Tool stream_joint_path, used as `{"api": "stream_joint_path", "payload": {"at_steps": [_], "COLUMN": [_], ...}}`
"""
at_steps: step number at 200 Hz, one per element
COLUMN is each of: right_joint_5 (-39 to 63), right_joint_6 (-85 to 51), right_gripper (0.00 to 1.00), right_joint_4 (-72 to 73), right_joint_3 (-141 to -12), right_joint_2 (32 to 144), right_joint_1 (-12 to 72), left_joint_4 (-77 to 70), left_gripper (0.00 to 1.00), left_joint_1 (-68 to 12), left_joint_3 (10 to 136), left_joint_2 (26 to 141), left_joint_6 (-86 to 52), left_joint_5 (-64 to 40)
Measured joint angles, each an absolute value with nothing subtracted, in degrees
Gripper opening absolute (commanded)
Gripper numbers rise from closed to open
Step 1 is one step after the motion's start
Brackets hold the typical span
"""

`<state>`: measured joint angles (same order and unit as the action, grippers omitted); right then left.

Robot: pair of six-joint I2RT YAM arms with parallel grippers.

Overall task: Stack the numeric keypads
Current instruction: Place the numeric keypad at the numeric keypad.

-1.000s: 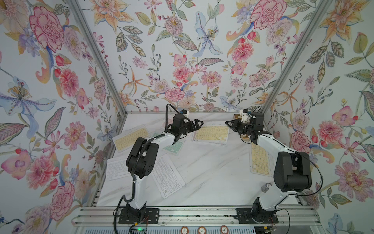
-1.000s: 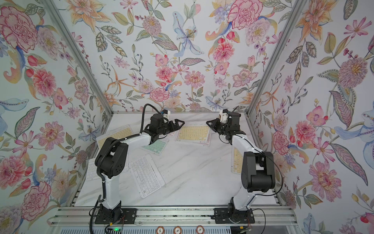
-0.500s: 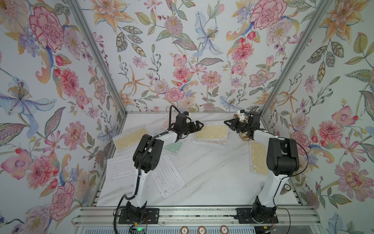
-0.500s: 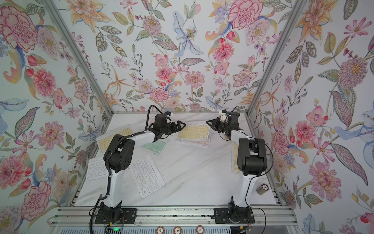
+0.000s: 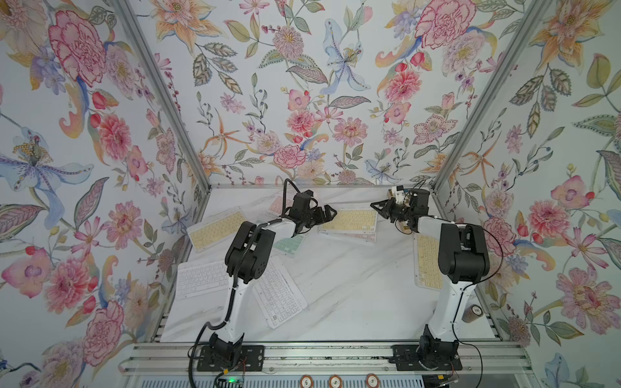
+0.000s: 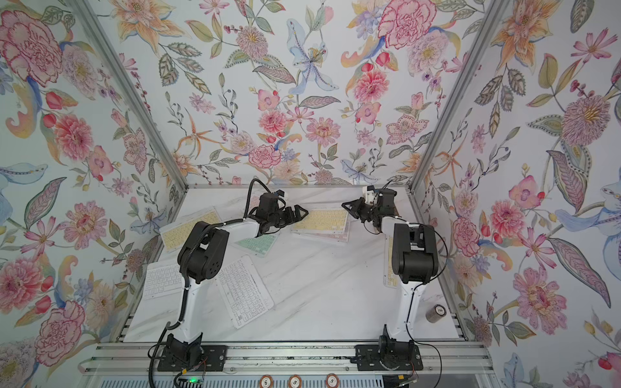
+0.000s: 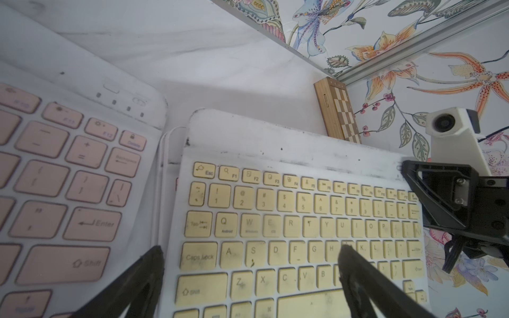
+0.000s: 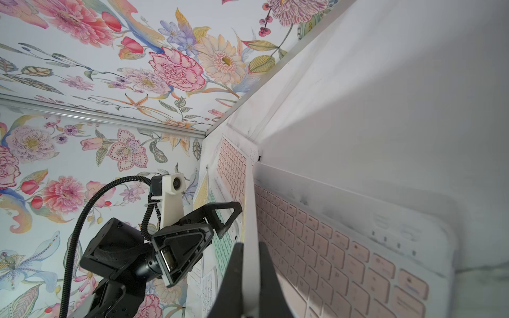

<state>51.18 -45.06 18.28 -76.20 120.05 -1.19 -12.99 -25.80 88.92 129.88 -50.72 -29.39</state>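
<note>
A yellow-keyed keypad (image 5: pixel 349 220) (image 6: pixel 321 220) lies on top of a pink keypad (image 8: pixel 330 247) at the back middle of the table. My right gripper (image 5: pixel 374 205) (image 8: pixel 250 275) is shut on the yellow keypad's right edge, seen as a thin white strip (image 8: pixel 251 214). My left gripper (image 5: pixel 327 213) (image 7: pixel 250 258) hangs open over the keypad's left end, with its fingers (image 7: pixel 150 264) spread above the keys (image 7: pixel 275 220). Several other keypads lie around: yellow (image 5: pixel 216 228), white (image 5: pixel 201 278), white (image 5: pixel 279 295), mint (image 5: pixel 290 243), yellow (image 5: pixel 428 262), pink (image 7: pixel 68 179).
A wooden chessboard (image 7: pixel 340 110) leans in the back right corner by the wall. A small brown can (image 5: pixel 472 312) stands at the table's front right. The flowered walls close in the table on three sides.
Both arms' elbows have swung inward and toward the back. The two grippers have stayed at the ends of the yellow keypad, the right one still shut on its edge.
</note>
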Motion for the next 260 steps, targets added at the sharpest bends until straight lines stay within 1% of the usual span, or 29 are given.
{"api": "stream_joint_path", "payload": {"at_steps": [26,47,104,126,139,150,196,224,260], "right_joint_5": [51.64,51.81,51.59,51.48,51.53,51.92,52.71,52.95,53.21], "right_joint_6": [-45.06,-44.82,-41.45,-40.34,-39.83,-39.64,-39.38,-39.2,-38.52], "right_gripper": [0.07,0.12,0.16,0.16,0.12,0.11,0.11,0.1,0.11], "right_joint_4": [18.26,18.09,14.28,12.62,12.01,11.66,11.2,11.14,10.61], "right_joint_3": [-76.36,-76.6,-78.56,-78.83,-79.2,-79.55,-80.34,-80.34,-80.34], "right_joint_2": [120.9,121.12,123.57,123.92,123.98,124.01,124.01,124.01,124.01], "right_joint_1": [-1.43,-1.54,-1.58,-1.65,-1.65,-1.65,-1.69,-1.76,-2.11], "left_joint_4": [-13.04,-13.06,-13.08,-13.23,-13.26,-13.28,-13.54,-10.61,-7.6], "left_gripper": [0.99,0.99,0.99,0.99,0.99,0.99,0.99,0.99,0.99], "left_joint_1": [-25.71,-25.71,-25.71,-25.71,-25.71,-25.71,-25.65,-25.17,-24.38], "left_joint_3": [88.92,88.92,88.92,88.92,88.92,88.88,88.51,88.55,90.43], "left_joint_2": [129.93,129.97,130.45,130.52,130.52,130.52,130.45,129.82,129.97], "left_joint_6": [-50.72,-50.72,-50.74,-50.74,-50.74,-50.74,-49.8,-47.37,-46.37], "left_joint_5": [-29.36,-29.36,-29.36,-29.39,-29.39,-29.39,-29.17,-26.74,-26.13]}}
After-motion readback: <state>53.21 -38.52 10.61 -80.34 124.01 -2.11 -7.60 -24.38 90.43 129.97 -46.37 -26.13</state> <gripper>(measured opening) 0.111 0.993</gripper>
